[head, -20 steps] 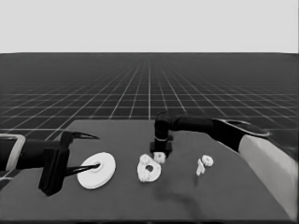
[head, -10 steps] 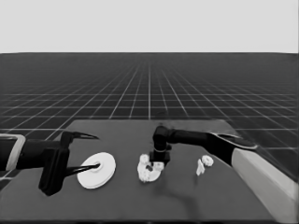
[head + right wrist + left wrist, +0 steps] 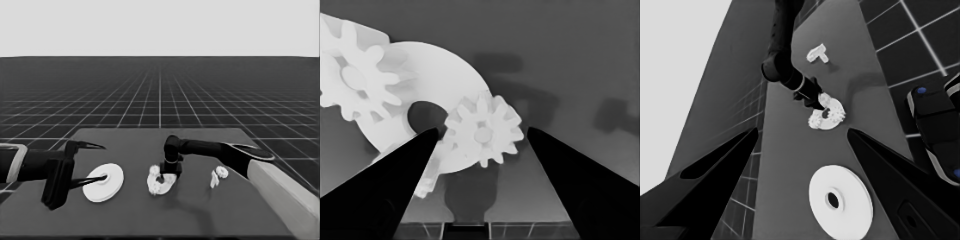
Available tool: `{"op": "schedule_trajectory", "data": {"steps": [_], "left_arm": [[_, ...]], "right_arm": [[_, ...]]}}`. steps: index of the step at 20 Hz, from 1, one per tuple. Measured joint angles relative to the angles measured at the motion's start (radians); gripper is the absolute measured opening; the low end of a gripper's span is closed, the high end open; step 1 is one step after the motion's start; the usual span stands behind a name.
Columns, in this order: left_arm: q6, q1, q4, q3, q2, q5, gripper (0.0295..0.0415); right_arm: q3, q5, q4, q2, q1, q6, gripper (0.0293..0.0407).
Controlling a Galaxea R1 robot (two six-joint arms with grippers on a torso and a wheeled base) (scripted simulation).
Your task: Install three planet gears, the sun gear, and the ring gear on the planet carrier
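The smaller round part (image 3: 161,187) lies at the table's middle with toothed gears on it. My right gripper (image 3: 169,176) is low over it and open. In the right wrist view one gear (image 3: 482,134) sits on the smaller round part (image 3: 435,75) between my fingers, with a small gap on each side. A second gear (image 3: 355,77) rests on the part's other side. The larger round part (image 3: 103,182) lies flat at the left, under my parked left gripper (image 3: 97,162), which is open and does not hold it.
Another gear (image 3: 221,172) and a thin white piece (image 3: 214,181) lie together to the right of the assembly. Dark machinery with blue lights (image 3: 935,130) shows past the table edge in the left wrist view.
My right gripper has come down and slightly left onto the smaller round part, and the gear under it now sits on that part. The left arm has not moved.
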Motion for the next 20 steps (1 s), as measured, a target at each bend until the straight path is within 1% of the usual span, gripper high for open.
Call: {"op": "schedule_trajectory", "data": {"steps": [4,5,6,8,14,15,16,17,18,20], "left_arm": [[0.000,0.000,0.000,0.000,0.000,0.000,0.0385],[0.000,0.000,0.000,0.000,0.000,0.000,0.0385],[0.000,0.000,0.000,0.000,0.000,0.000,0.0385],[0.000,0.000,0.000,0.000,0.000,0.000,0.0385],[0.000,0.000,0.000,0.000,0.000,0.000,0.0385],[0.000,0.000,0.000,0.000,0.000,0.000,0.0385],[0.000,0.000,0.000,0.000,0.000,0.000,0.0385],[0.000,0.000,0.000,0.000,0.000,0.000,0.0385],[0.000,0.000,0.000,0.000,0.000,0.000,0.0385],[0.000,0.000,0.000,0.000,0.000,0.000,0.0385]], "right_arm": [[0.000,0.000,0.000,0.000,0.000,0.000,0.0385],[0.057,-0.029,0.054,-0.017,0.053,0.033,0.0385],[0.082,-0.042,0.090,-0.024,0.096,0.048,0.0385],[0.098,-0.052,0.126,-0.027,0.136,0.058,0.0385],[0.102,-0.056,0.144,-0.028,0.154,0.061,0.0385],[0.286,-0.034,0.166,-0.224,0.168,-0.073,0.0386],[0.307,-0.016,0.184,-0.456,0.179,-0.220,0.0385],[0.235,-0.002,0.199,-0.556,0.184,-0.357,0.0385],[0.161,0.005,0.209,-0.591,0.187,-0.448,0.0385],[0.075,0.012,0.220,-0.603,0.188,-0.540,0.0385]]}}
